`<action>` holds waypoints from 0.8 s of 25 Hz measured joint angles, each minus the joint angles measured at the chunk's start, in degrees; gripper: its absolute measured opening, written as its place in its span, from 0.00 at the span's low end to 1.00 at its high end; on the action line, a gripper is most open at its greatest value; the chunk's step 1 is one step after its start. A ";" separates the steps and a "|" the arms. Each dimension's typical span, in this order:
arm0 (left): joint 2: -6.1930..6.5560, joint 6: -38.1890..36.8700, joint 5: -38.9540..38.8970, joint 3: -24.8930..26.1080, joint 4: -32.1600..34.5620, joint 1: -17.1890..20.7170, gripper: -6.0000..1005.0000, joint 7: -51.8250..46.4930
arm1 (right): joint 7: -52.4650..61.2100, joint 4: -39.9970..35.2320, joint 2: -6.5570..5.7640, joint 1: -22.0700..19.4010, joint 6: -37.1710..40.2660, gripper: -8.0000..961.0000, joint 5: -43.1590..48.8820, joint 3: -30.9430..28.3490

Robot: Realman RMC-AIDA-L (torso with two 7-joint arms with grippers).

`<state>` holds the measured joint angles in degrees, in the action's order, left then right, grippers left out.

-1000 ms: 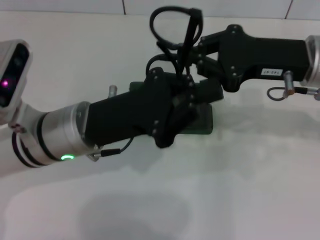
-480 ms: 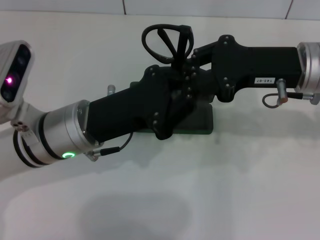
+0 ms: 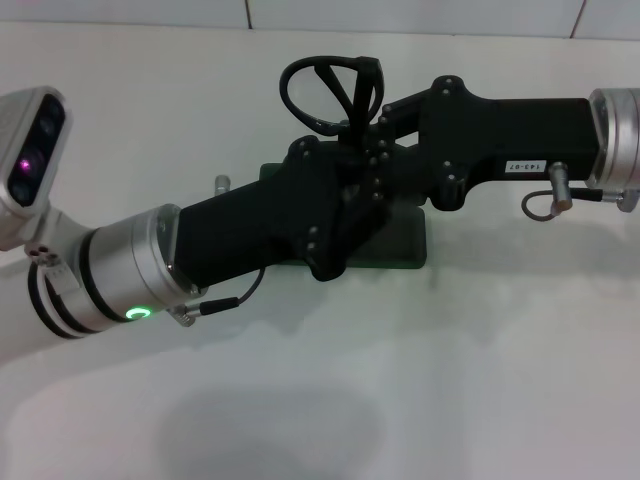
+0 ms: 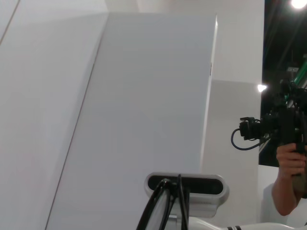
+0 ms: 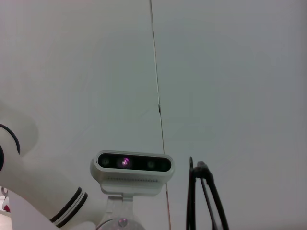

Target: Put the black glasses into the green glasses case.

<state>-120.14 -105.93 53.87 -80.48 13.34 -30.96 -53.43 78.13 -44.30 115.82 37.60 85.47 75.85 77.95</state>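
Note:
The black glasses [image 3: 330,92] stand upright above the middle of the table, lens ring and folded temple arms pointing up. My right gripper [image 3: 378,122] reaches in from the right and is shut on their lower part. My left gripper [image 3: 352,170] comes in from the left and meets the right one just under the glasses. The glasses also show at the edge of the left wrist view [image 4: 163,208] and of the right wrist view [image 5: 204,201]. The green glasses case [image 3: 405,245] lies on the table beneath both grippers, mostly hidden by them.
The white table [image 3: 480,380] spreads around the case, with a tiled wall [image 3: 400,15] behind. A wire loop [image 3: 545,200] hangs from the right arm. A person holding a camera [image 4: 288,153] stands far off in the left wrist view.
My right gripper has carried the glasses to the left and slightly down, closing up against my left gripper. The left arm has barely moved.

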 joint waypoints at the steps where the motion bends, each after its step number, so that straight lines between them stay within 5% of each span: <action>1: 0.00 0.00 0.00 0.06 -0.13 0.02 0.03 0.00 | 0.06 0.00 -0.01 0.01 -0.01 0.06 0.01 0.00; 20: 0.09 1.73 0.23 0.15 -0.34 0.30 0.03 0.09 | 0.66 -0.04 -0.14 0.23 -0.21 0.06 0.19 -0.14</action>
<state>-120.05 -104.20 54.11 -80.33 13.01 -30.66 -53.34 78.79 -44.34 115.68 37.83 85.26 76.03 77.81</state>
